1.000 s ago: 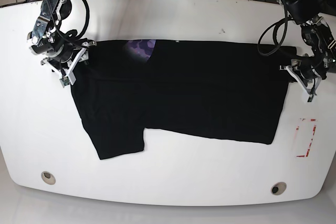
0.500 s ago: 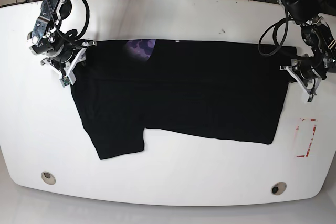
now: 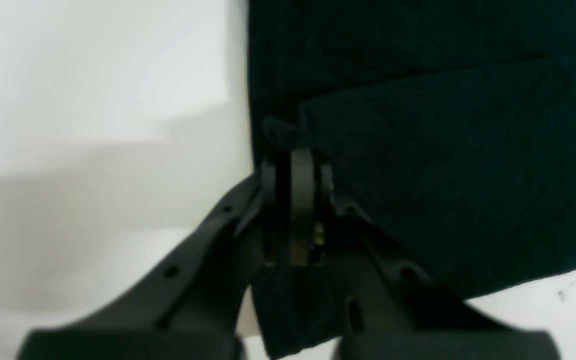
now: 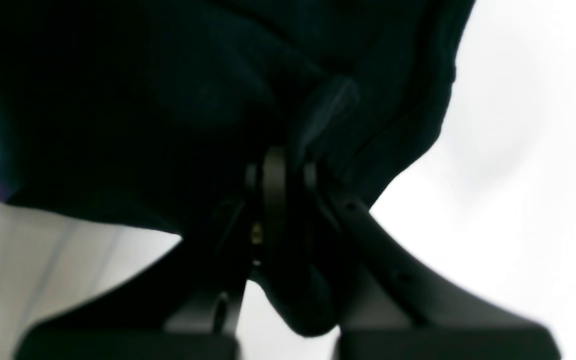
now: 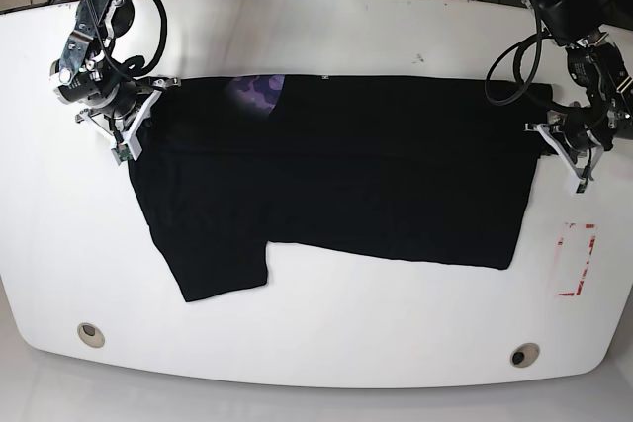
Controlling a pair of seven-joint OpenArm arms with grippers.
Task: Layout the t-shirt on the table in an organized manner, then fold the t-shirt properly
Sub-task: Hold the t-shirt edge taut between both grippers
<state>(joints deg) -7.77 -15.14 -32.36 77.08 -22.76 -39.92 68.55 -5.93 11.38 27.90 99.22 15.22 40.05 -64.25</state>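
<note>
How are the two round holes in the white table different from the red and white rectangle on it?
The two grommet holes are round and grey; the tape rectangle has straight sides in red and white. The holes sit one near each front corner; the rectangle lies at the table's side edge, beside the t-shirt. All lie bare on the table.

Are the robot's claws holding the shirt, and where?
Yes. Both claws pinch the t-shirt: the left claw grips one end edge, the right claw the opposite end.

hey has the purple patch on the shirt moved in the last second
Yes. In the base view the purple patch has slid toward the right gripper, away from the red-and-white tape rectangle.
</note>
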